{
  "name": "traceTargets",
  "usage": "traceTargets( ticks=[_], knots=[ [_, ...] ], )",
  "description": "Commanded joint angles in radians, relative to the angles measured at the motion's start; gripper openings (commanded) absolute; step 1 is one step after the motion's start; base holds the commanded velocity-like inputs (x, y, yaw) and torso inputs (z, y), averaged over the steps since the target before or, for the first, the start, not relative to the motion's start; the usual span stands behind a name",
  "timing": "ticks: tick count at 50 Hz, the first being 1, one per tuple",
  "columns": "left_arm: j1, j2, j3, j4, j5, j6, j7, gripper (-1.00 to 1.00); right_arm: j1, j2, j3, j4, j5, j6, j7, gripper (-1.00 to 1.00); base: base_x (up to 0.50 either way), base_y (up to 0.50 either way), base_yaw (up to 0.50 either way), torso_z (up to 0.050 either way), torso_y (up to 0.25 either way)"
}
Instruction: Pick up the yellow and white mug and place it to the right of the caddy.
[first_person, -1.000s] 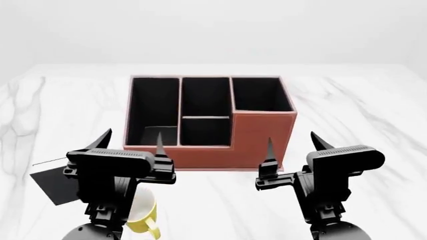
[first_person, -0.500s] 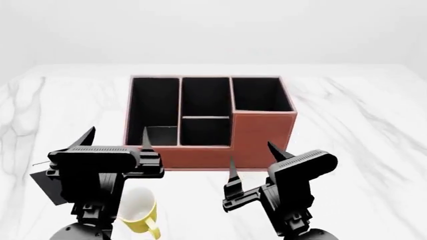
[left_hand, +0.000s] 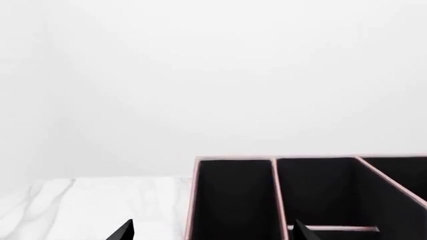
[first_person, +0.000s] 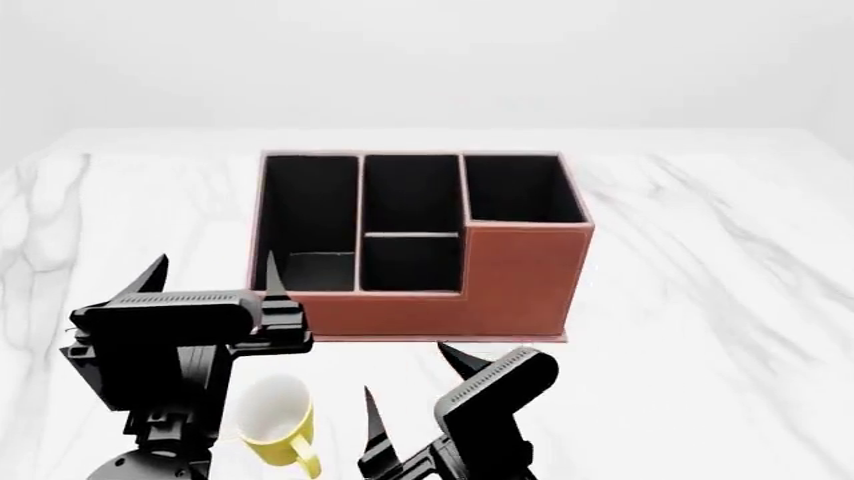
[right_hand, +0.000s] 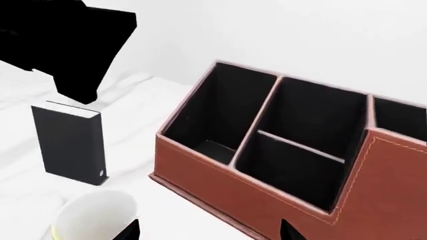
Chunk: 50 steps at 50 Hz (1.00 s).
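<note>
In the last second we have swung our right hand (first_person: 403, 405), open and empty, across from the caddy's (first_person: 514, 280) front right corner toward the yellow and white mug (first_person: 274, 420) standing in front of the caddy's left end on the worktop (first_person: 694, 300), while our left hand (first_person: 211, 283), also open, drifts aside.

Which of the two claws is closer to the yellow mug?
The right claw: it tilts toward the yellow mug, while the left claw points at the caddy.

Mug (first_person: 274, 420) front-left of caddy (first_person: 514, 275); book (right_hand: 70, 145) left of mug, on table (first_person: 694, 260).
</note>
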Motion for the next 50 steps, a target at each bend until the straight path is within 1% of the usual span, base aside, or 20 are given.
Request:
traceTargets(
  ticks=[1, 17, 38, 50],
  knots=[
    [0.004, -0.005, 0.0, 0.014, -0.006, -0.006, -0.011, 1.0, -0.03, -0.004, -0.102, 0.027, -0.018, -0.018, -0.009, 1.0, 0.0, 0.0, 0.0, 0.0, 0.0],
    [0.014, -0.012, -0.006, 0.012, -0.019, 0.009, -0.017, 1.0, -0.026, -0.017, -0.168, 0.063, -0.021, -0.027, -0.015, 1.0, 0.0, 0.0, 0.0, 0.0, 0.0],
    [0.023, -0.023, -0.007, 0.009, -0.036, 0.022, -0.021, 1.0, 0.023, -0.055, -0.218, 0.22, -0.004, -0.051, -0.04, 1.0, 0.0, 0.0, 0.0, 0.0, 0.0],
    [0.024, -0.026, -0.005, 0.003, -0.047, 0.028, -0.023, 1.0, 0.064, -0.075, -0.211, 0.333, 0.02, -0.076, -0.054, 1.0, 0.0, 0.0, 0.0, 0.0, 0.0]
  ],
)
